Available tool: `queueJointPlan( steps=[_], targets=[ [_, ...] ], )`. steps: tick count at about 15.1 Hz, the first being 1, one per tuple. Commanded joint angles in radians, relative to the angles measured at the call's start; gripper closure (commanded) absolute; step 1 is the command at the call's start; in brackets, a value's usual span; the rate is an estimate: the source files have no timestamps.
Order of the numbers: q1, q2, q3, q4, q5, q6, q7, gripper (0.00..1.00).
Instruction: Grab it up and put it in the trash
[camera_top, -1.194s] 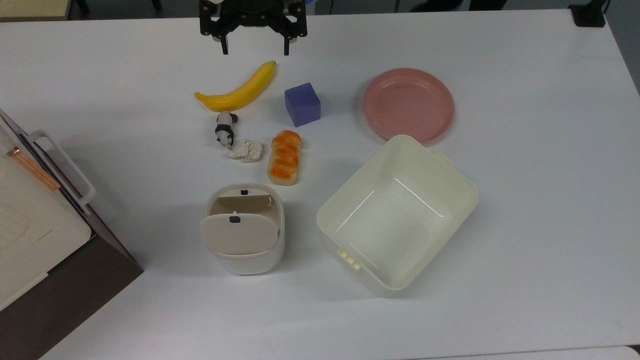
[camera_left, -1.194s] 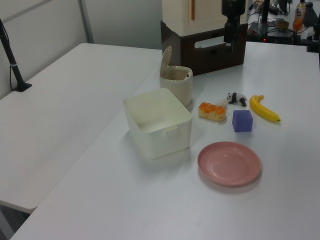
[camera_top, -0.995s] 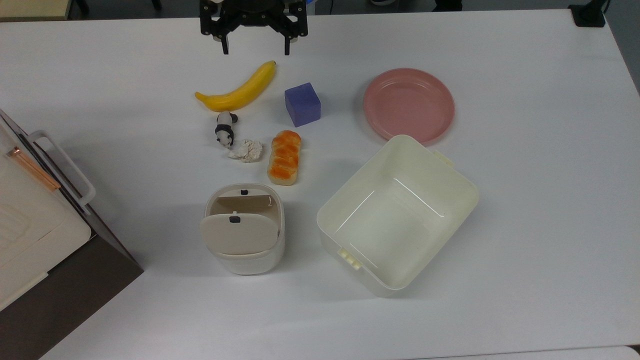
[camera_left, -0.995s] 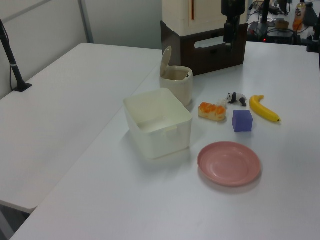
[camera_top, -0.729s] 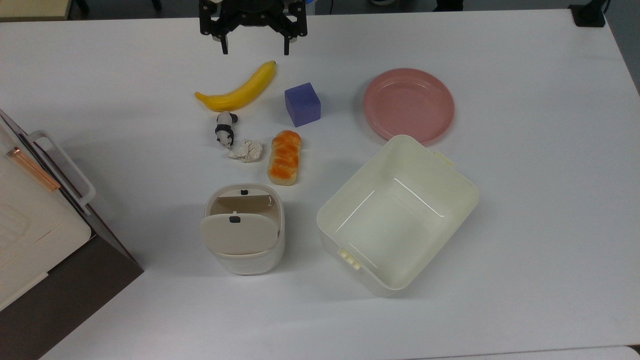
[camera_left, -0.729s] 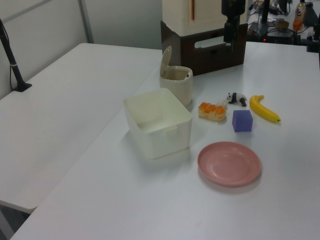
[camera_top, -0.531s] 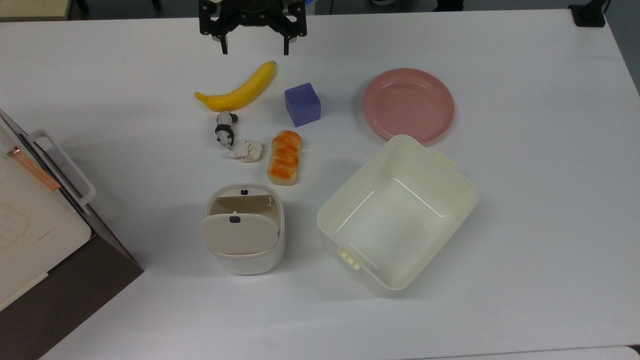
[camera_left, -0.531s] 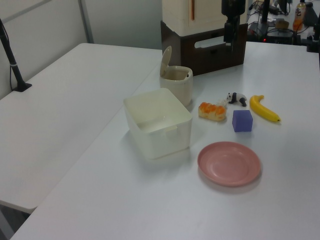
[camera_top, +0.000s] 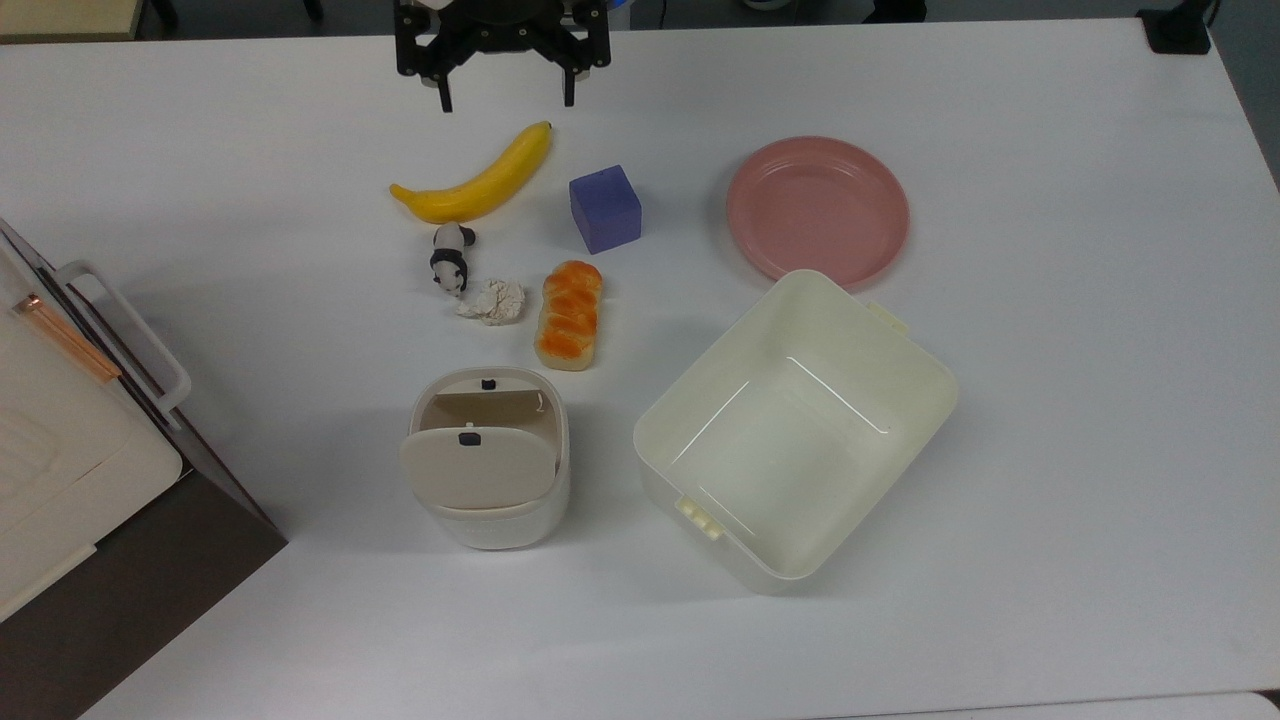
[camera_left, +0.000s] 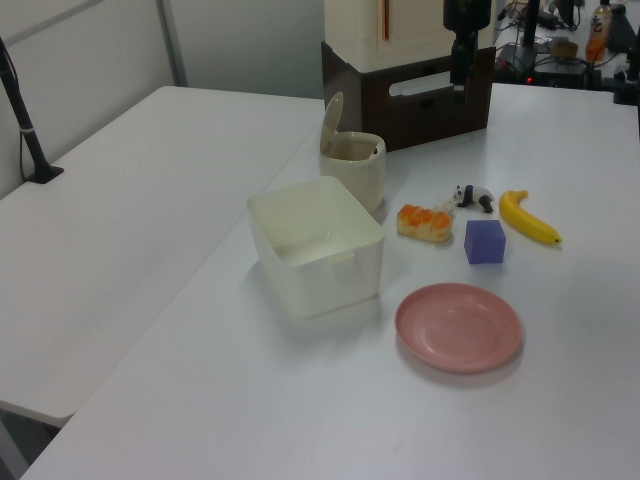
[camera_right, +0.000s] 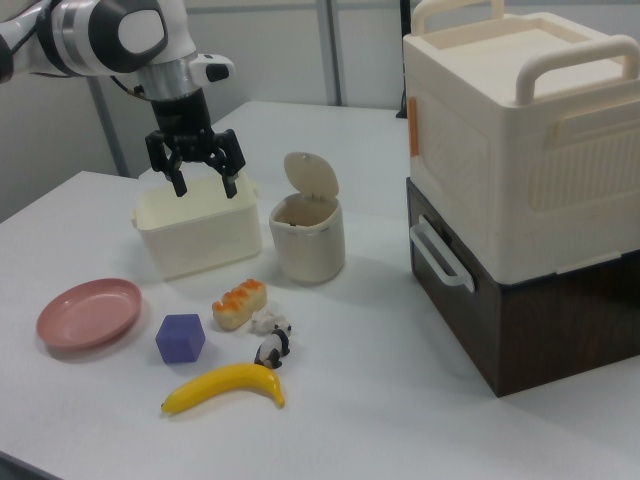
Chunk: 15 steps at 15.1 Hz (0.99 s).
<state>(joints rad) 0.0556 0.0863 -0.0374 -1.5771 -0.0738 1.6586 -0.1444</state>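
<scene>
The crumpled off-white paper wad (camera_top: 493, 301) lies on the white table between a panda figurine (camera_top: 449, 258) and a bread loaf (camera_top: 571, 315); in the right view the wad (camera_right: 266, 321) sits just above the panda. The trash (camera_top: 488, 457), a small cream bin with its flap lid raised, stands below them in the top view and shows as the trash (camera_right: 307, 232) in the right view and the trash (camera_left: 352, 167) in the left view. My gripper (camera_top: 503, 97) hangs open high over the table's far edge, above the banana, well away from the wad; it also appears as the gripper (camera_right: 205, 183).
A banana (camera_top: 478, 181), a purple cube (camera_top: 605, 208), a pink plate (camera_top: 817, 208) and a large cream tub (camera_top: 795, 427) share the table. A cream crate on a dark box (camera_top: 70, 440) stands at the top view's left edge.
The gripper has hardly moved; everything on the table is where it was.
</scene>
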Motion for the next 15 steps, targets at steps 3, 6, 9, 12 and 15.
queueJointPlan(
  steps=[3,6,9,12,15],
  targets=[
    [-0.031,0.013,-0.012,-0.015,0.002,0.009,-0.367,0.00],
    [-0.036,0.023,-0.010,-0.020,0.000,0.009,-0.518,0.00],
    [-0.036,0.026,-0.009,-0.040,-0.001,0.018,-0.601,0.00],
    [-0.036,0.027,-0.009,-0.127,-0.001,0.114,-0.769,0.00],
    [-0.036,0.026,-0.006,-0.254,0.002,0.260,-0.816,0.00]
  ],
)
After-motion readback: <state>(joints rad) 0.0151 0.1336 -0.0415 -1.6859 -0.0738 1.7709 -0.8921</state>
